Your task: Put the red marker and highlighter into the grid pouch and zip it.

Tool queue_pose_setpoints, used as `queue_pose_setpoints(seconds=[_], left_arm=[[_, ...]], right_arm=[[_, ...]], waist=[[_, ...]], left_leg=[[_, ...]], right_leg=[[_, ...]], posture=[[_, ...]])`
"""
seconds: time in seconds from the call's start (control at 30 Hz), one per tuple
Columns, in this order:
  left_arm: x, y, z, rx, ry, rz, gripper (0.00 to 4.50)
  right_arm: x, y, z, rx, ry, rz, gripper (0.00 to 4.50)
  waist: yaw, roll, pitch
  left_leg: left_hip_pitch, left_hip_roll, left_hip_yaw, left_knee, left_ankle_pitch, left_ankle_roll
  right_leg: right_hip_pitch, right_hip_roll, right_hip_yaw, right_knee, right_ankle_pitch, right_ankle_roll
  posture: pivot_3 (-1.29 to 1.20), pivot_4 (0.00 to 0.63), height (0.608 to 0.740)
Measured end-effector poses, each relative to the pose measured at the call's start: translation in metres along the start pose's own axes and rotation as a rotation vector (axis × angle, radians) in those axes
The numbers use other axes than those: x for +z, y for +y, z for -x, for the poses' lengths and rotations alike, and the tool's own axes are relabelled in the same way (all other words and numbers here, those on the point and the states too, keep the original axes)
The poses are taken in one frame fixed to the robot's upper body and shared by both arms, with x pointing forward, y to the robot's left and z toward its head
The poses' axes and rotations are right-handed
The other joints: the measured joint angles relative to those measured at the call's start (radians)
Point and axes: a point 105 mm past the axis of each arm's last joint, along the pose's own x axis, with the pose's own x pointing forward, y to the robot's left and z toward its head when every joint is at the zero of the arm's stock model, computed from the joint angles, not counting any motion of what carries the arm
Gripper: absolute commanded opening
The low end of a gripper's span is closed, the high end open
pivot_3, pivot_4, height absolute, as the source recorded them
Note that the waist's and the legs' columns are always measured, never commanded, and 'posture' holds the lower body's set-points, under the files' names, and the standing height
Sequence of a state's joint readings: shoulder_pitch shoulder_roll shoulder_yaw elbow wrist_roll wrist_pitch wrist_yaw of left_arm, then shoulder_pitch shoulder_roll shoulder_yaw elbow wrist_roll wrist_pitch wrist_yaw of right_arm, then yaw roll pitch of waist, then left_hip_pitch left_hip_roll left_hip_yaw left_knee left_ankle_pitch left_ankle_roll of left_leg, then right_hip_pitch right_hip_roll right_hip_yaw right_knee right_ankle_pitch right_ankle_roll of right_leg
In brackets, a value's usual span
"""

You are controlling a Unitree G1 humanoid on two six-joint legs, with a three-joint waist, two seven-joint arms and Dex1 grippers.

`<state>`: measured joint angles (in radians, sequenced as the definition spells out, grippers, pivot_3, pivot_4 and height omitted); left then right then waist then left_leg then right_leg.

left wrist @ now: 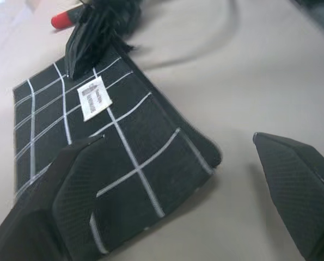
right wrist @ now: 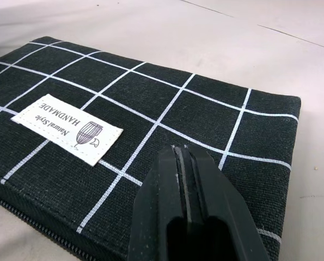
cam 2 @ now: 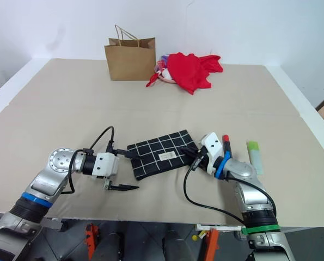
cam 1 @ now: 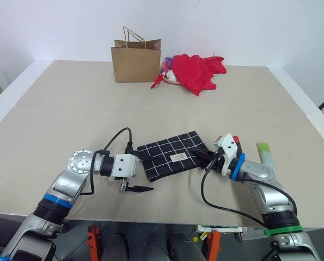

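The grid pouch (cam 1: 171,155), black with white lines and a small white label (right wrist: 67,128), lies flat near the table's front edge. My left gripper (cam 1: 145,173) is open around the pouch's left end, one finger (left wrist: 80,201) over the fabric and the other finger (left wrist: 298,185) over bare table. My right gripper (right wrist: 182,155) is shut, its tips resting on the pouch's right end with nothing visibly between them. The red marker (cam 2: 225,139) lies just behind my right wrist, its red cap and part of its black body showing. To its right on the table lies the pale green highlighter (cam 2: 254,155).
A brown paper bag (cam 1: 136,61) stands at the back of the table, with a heap of red cloth (cam 1: 197,72) beside it on the right. A seam (cam 1: 69,109) crosses the beige table cover. The front table edge (cam 1: 167,222) runs close under both arms.
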<state>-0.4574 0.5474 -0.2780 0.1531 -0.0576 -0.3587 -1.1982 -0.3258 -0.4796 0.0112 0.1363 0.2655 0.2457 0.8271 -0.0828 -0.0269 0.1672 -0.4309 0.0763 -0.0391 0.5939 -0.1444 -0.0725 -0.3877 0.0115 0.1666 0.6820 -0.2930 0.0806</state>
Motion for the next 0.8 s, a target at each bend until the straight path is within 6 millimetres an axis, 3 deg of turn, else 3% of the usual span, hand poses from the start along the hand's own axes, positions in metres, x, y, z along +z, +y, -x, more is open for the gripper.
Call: queue_pose_setpoints(seconds=[0.33, 0.53, 0.63, 0.77, 0.8], left_arm=[[0.006, -0.005, -0.027, 0.031, -0.033, -0.152, 4.5], [0.003, 0.014, -0.035, 0.079, 0.01, -0.258, 4.5], [-0.004, 0.026, -0.04, 0.104, 0.055, -0.294, 3.58], [-0.011, 0.025, -0.046, 0.101, 0.075, -0.295, 2.11], [-0.012, 0.024, -0.047, 0.098, 0.075, -0.287, 1.58]], right_arm=[[0.002, -0.002, 0.0, -0.014, -0.002, -0.009, 0.03], [0.001, -0.002, 0.0, -0.027, 0.002, -0.012, 0.03], [0.002, -0.001, 0.0, -0.024, 0.002, -0.013, 0.0], [0.002, 0.0, 0.0, -0.023, 0.001, -0.013, 0.0], [0.002, 0.0, 0.0, -0.023, 0.001, -0.013, 0.0]], waist=[[0.0, 0.0, 0.0], [0.001, 0.0, 0.0], [0.001, 0.0, 0.0], [0.001, 0.001, 0.0], [0.001, 0.001, 0.0]], left_leg=[[0.001, 0.0, 0.0, 0.0, 0.0, 0.0], [0.001, 0.0, 0.0, 0.002, 0.001, 0.0], [0.001, 0.0, -0.001, 0.002, 0.001, 0.0], [0.0, 0.0, 0.0, 0.002, 0.001, 0.0], [0.0, 0.0, -0.001, 0.002, 0.001, 0.0]], right_leg=[[0.001, 0.0, 0.0, 0.0, 0.0, 0.0], [0.002, 0.0, 0.0, 0.0, 0.001, 0.002], [0.002, 0.0, 0.0, 0.0, 0.001, 0.002], [0.002, 0.0, 0.0, 0.0, 0.001, 0.002], [0.002, 0.0, 0.0, 0.0, 0.001, 0.002]], posture=[[0.0, 0.15, 0.74], [0.0, 0.15, 0.74], [0.0, 0.15, 0.74], [0.0, 0.15, 0.74], [0.0, 0.15, 0.74]])
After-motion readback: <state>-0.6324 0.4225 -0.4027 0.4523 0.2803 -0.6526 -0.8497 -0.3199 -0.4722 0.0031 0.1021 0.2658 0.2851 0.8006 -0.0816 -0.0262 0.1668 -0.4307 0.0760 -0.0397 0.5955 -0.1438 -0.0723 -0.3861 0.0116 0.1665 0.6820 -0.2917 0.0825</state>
